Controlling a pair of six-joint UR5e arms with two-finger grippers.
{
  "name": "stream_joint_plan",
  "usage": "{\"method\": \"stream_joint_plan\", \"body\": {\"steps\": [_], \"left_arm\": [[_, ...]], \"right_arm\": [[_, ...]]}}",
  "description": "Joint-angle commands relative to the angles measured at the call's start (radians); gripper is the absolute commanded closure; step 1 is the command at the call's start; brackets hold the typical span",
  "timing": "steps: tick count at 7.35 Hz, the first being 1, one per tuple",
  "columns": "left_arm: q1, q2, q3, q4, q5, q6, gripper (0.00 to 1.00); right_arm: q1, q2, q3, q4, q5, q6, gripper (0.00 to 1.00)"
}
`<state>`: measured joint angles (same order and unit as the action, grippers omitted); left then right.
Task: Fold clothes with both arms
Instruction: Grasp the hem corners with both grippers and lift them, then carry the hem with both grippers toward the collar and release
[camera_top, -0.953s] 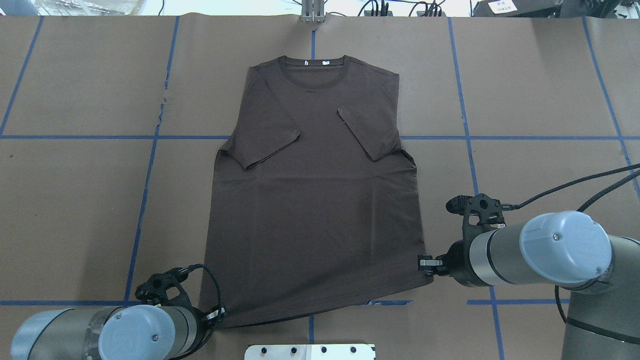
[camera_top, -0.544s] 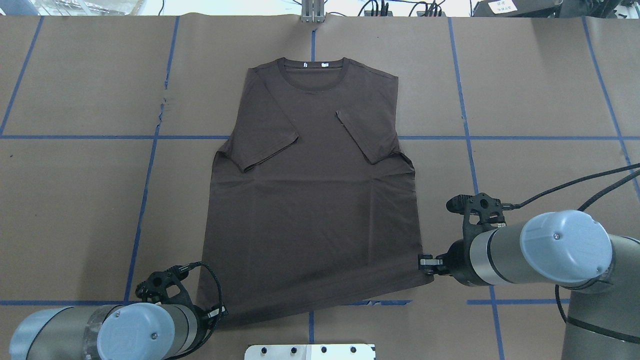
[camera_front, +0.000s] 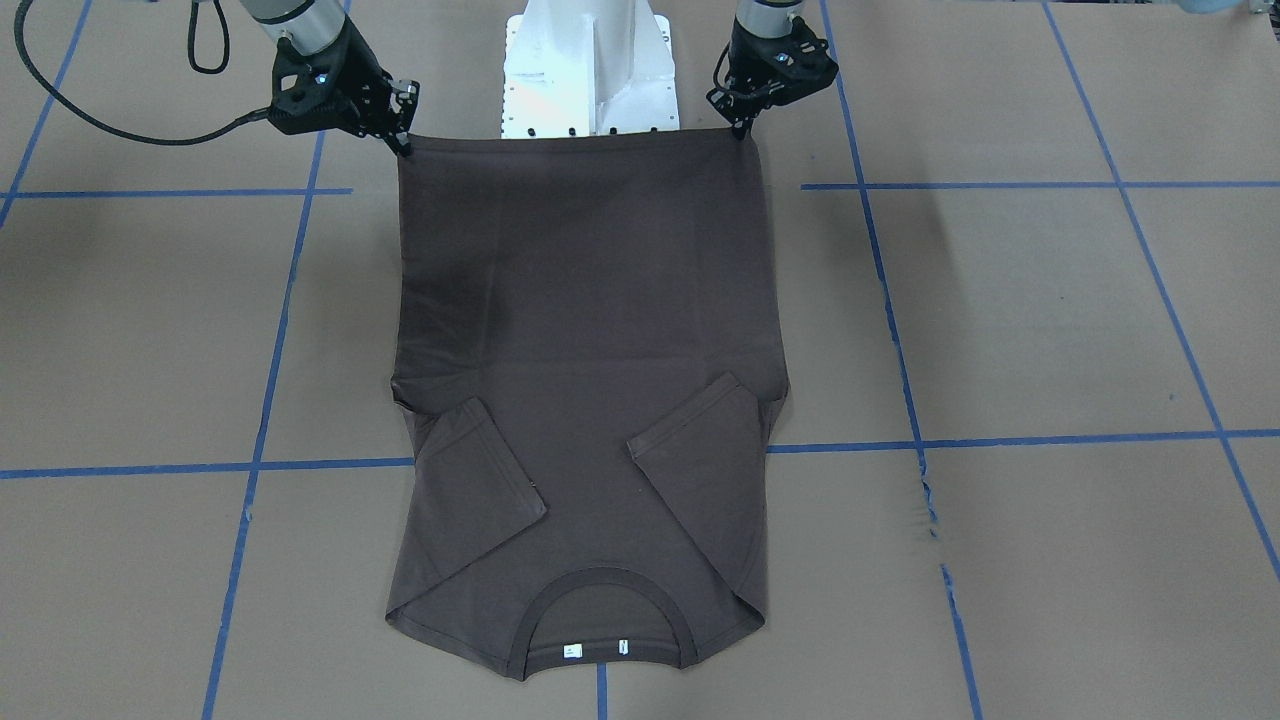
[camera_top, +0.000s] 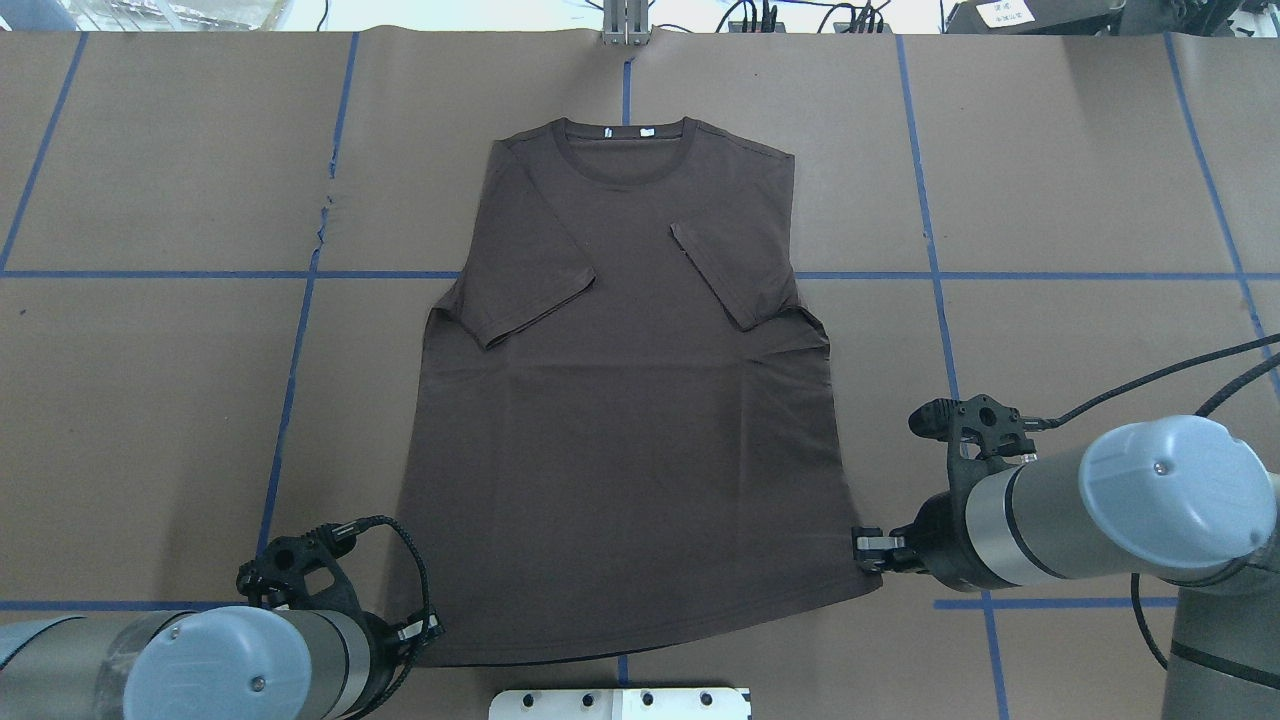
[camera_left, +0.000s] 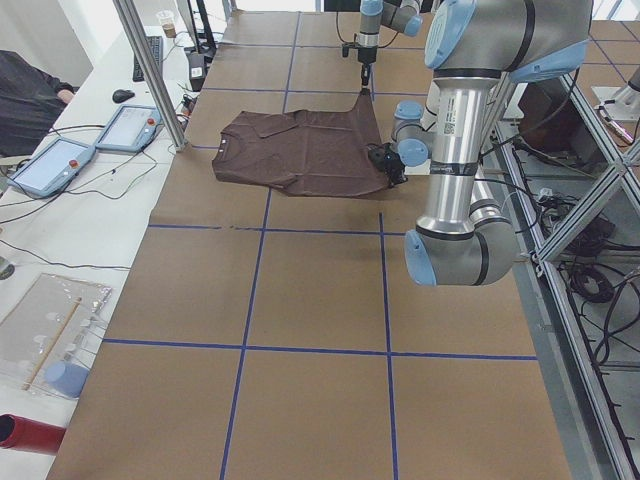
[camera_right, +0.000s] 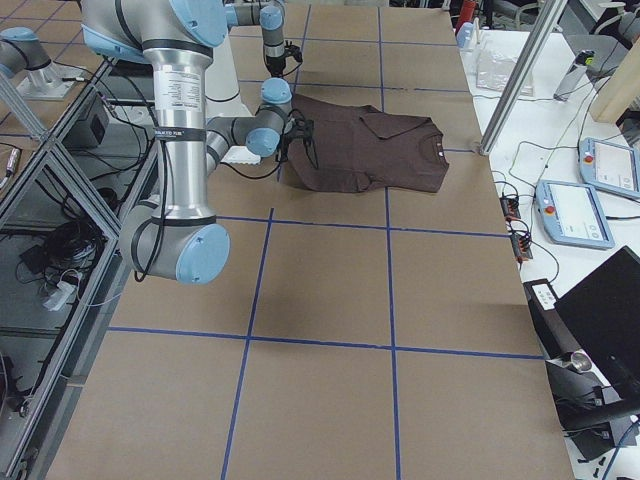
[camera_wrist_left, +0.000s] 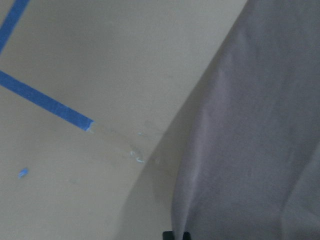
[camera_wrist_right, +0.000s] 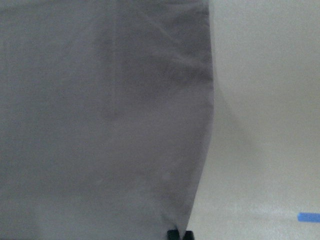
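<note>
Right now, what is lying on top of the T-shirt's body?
The sleeve on the robot's left and the sleeve on its right lie folded inward on the T-shirt. The chest fabric beneath them is covered.

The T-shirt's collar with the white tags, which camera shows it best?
The exterior front-facing view: the collar lies nearest that camera, large, with both white tags distinct. The overhead exterior view shows it smaller, farthest away. The side views show it tiny; the wrist views show only T-shirt fabric near the hem.

No readable text; neck tags (camera_front: 572, 650) on T-shirt (camera_front: 580, 300) illegible
</note>
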<state>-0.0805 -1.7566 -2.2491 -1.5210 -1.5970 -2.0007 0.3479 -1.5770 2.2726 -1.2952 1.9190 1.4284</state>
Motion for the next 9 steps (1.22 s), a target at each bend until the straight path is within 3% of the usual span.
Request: {"method": "stream_joint_plan", "body": {"steps": [1,2,4,5,7,9], "left_arm": [[0.063,0.000,-0.093,0.080,-0.009,0.003,1.00],[0.074,-0.012,-0.119,0.108,-0.076,0.003,1.00],[0.070,-0.026,-0.129,0.131,-0.100,0.026,1.00],[0.041,-0.029,-0.122,0.131,-0.100,0.071,1.00],[-0.077,-0.047,-0.116,0.133,-0.101,0.173,1.00],[-0.267,-0.116,-0.040,0.154,-0.124,0.346,1.00]], "right_arm": [[-0.076,-0.099,0.104,-0.001,0.055,0.001,1.00],[-0.128,-0.115,0.119,-0.001,0.055,0.001,1.00],[-0.121,-0.106,0.114,-0.001,0.051,0.001,1.00],[-0.062,-0.098,0.107,-0.001,0.046,0.000,1.00],[0.077,0.043,0.032,-0.003,0.055,-0.057,1.00],[0.191,0.132,-0.066,-0.007,0.061,-0.147,1.00]]}}
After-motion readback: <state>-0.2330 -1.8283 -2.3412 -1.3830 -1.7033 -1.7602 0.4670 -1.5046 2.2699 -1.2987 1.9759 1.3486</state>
